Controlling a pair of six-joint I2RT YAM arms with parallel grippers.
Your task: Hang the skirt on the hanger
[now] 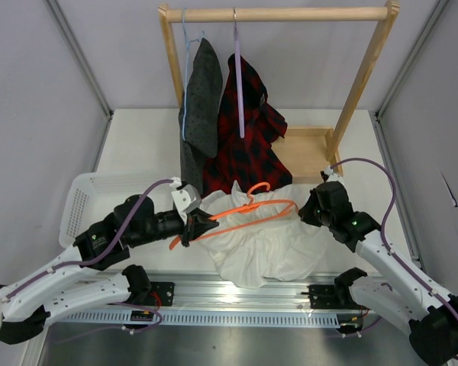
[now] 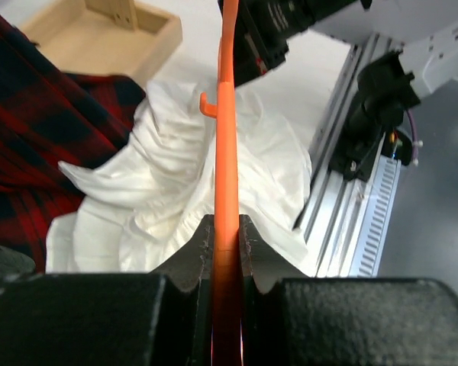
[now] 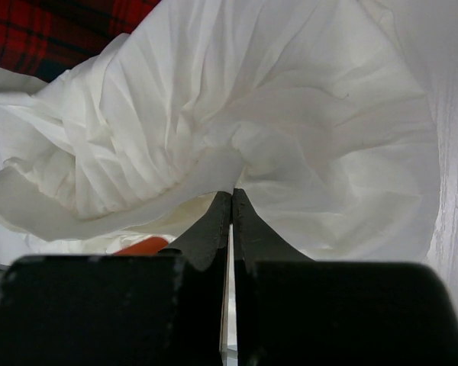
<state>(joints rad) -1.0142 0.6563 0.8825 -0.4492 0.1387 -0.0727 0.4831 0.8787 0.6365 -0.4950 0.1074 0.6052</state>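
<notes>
The white skirt (image 1: 267, 244) lies bunched on the table's near middle; it fills the right wrist view (image 3: 290, 114) and shows in the left wrist view (image 2: 175, 175). The orange hanger (image 1: 248, 212) lies across its top, hook toward the plaid shirt. My left gripper (image 1: 192, 229) is shut on the hanger's left end; its bar (image 2: 226, 175) runs straight out between the jaws. My right gripper (image 1: 309, 210) is shut on a fold of the skirt at its right edge, with thin fabric pinched between the jaws (image 3: 232, 200). A bit of orange hanger (image 3: 141, 246) peeks beside the fingers.
A wooden rack (image 1: 278, 14) stands at the back, with a dark grey garment (image 1: 201, 99) on a light blue hanger and a red-black plaid shirt (image 1: 248, 130) on a purple hanger. A white basket (image 1: 84, 200) sits at the left. A metal rail (image 1: 237, 293) runs along the near edge.
</notes>
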